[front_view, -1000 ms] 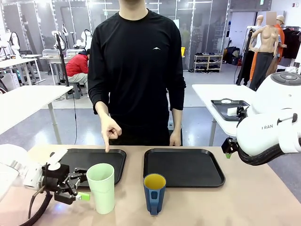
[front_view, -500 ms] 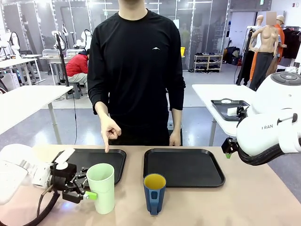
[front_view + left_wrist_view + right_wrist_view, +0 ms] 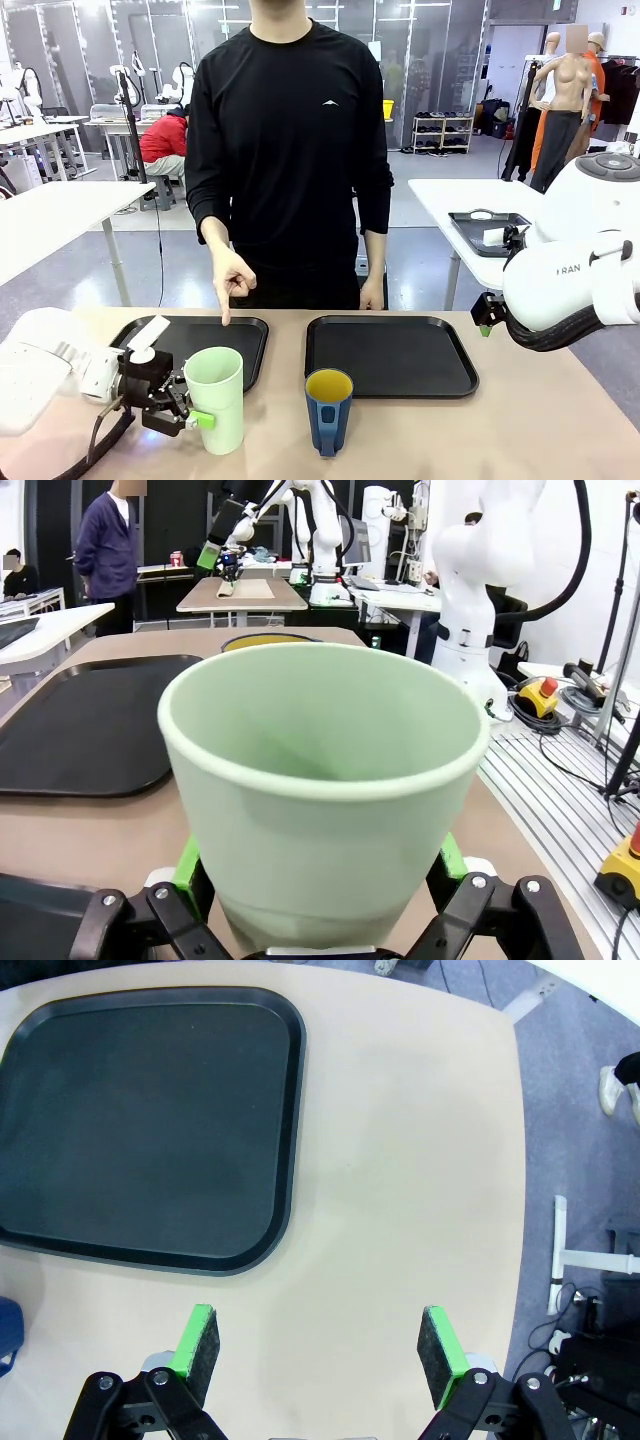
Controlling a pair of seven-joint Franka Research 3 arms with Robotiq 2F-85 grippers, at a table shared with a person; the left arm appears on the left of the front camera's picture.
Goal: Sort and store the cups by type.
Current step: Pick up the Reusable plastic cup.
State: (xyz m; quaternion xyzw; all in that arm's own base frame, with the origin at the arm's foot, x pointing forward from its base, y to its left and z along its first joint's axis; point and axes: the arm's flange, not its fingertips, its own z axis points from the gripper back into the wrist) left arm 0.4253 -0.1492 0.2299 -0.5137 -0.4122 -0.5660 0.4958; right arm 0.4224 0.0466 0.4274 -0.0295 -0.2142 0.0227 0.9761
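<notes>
The mint-green tumbler (image 3: 215, 398) stands upright on the table in front of the left tray. My left gripper (image 3: 200, 412) is open around its lower part. In the left wrist view the tumbler (image 3: 322, 800) sits between the green pads (image 3: 186, 862), which flank its sides at full spread. The dark blue mug (image 3: 328, 410) with a yellow inside stands to the tumbler's right, and its rim (image 3: 268, 638) peeks over the tumbler. My right gripper (image 3: 320, 1350) hangs open and empty over bare table beside the right tray (image 3: 150, 1120).
Two black trays lie side by side, the left tray (image 3: 230, 335) and the right tray (image 3: 392, 355). The person stands at the far edge, one hand (image 3: 232, 282) pointing a finger down at the left tray. My right arm (image 3: 570, 285) is raised at the right.
My left gripper has slid right along the table until its fingers stand on either side of the tumbler. The person's pointing hand and my right arm have stayed put.
</notes>
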